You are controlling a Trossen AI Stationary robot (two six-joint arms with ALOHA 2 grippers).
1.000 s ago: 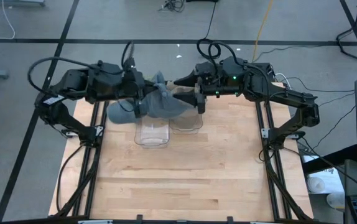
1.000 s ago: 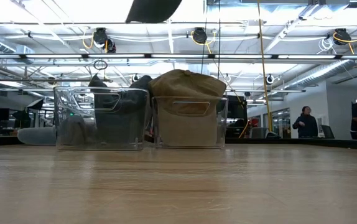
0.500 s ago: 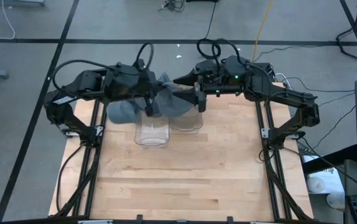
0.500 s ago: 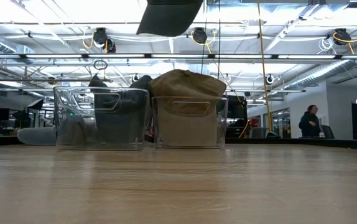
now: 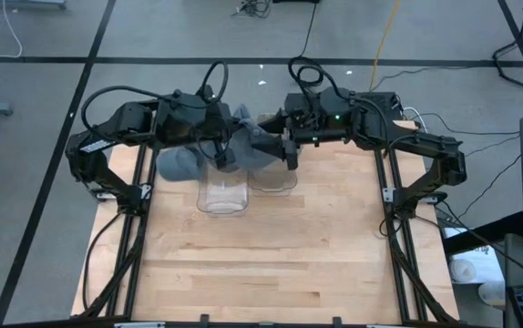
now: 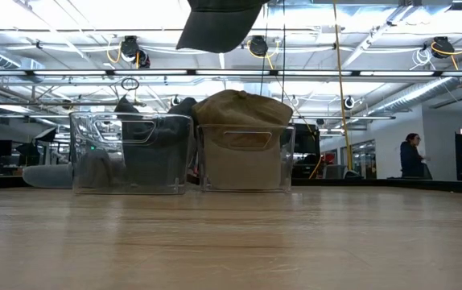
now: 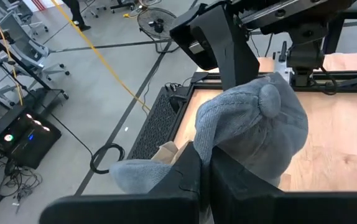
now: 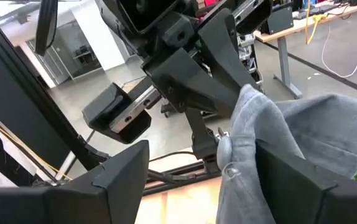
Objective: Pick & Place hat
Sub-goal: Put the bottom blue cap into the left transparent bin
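Overhead, the grey hat (image 5: 248, 150) hangs above the two clear bins at the far end of the table (image 5: 271, 264), stretched between the two arms so that its long axis runs left to right across the table. It is a soft grey cap with a small button on its crown, which shows plainly in the left wrist view (image 7: 253, 124); in that view the crown faces the right arm. In the low view only its dark underside (image 6: 215, 24) shows, at the top edge of the picture above the bins. The left gripper (image 5: 218, 150) has its fingers pressed together on the hat's edge, with cloth squeezed between them in the left wrist view. The right gripper (image 5: 289, 146) meets the other end of the hat; its fingers (image 8: 119, 171) stand wide apart with the grey cloth lying between them, not pinched. There are two clear bins: the left bin (image 6: 130, 153) holds dark grey hats, the right bin (image 6: 245, 157) a tan hat (image 6: 241, 105) heaped above its rim. Another grey hat (image 5: 178, 166) lies beside the left bin. One person (image 6: 412, 155) stands in the room behind.
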